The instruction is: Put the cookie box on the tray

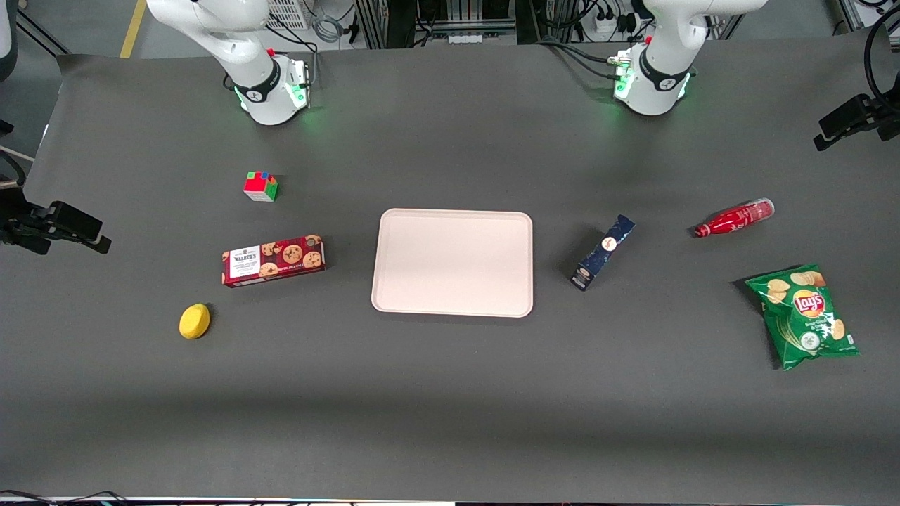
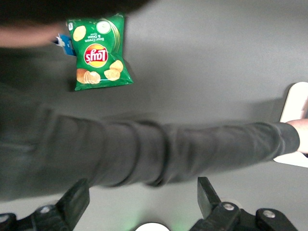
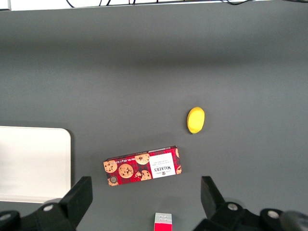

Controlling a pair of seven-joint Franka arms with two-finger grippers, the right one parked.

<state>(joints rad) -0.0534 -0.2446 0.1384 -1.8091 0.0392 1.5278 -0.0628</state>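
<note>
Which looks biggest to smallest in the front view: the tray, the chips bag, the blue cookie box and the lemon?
1. Tray
2. Chips bag
3. Cookie box
4. Lemon

All lie on the table, so the order seems safe. The gripper is open, above the table near the chips bag.

You have the cookie box (image 1: 604, 253), a slim dark navy carton with a round white-orange sticker, lying flat and angled on the table beside the tray (image 1: 453, 262), apart from it, toward the working arm's end. The pale pink-beige tray sits flat.

The gripper (image 2: 142, 198) hangs above the table, fingers spread.
</note>
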